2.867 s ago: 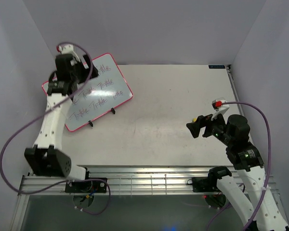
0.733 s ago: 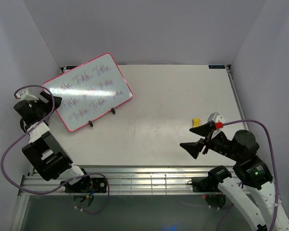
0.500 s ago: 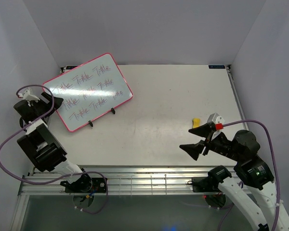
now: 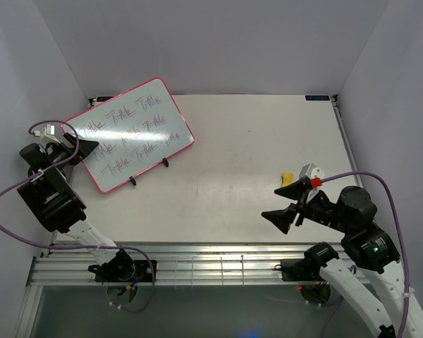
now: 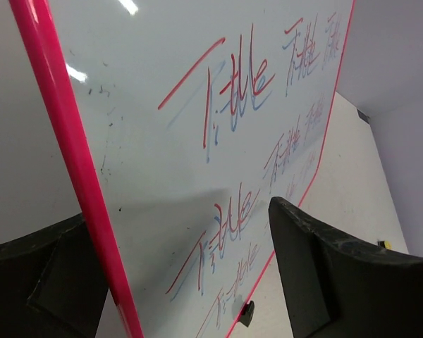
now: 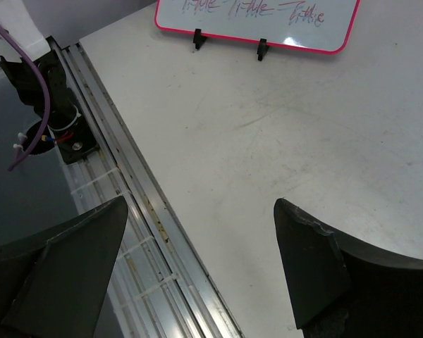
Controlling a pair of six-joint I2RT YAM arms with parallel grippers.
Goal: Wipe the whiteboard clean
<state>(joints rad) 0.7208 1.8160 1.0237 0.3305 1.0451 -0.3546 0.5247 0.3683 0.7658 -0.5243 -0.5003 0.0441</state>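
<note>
Top external is showing the whiteboard standing at the far-left corner of the desk, covered in writing. Left jaws are straddling its edge, released; right jaws are gaping empty. I'd say the eraser wants gripping squarely first.

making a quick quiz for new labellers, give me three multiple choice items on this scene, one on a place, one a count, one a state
1. Where on the pale table does the glossy white rectangular whiteboard with the pink-red frame stand?
A far left
B near right
C dead centre

2. How many rows of handwriting does the whiteboard bear?
A one
B three
C six

3. How is the right gripper?
A shut tight
B open, holding nothing
C out of view

Answers:
1 A, the top view shows it by the far left corner.
2 B, three lines run across its face.
3 B, its wrist view shows both fingers spread with only table between them.
</note>
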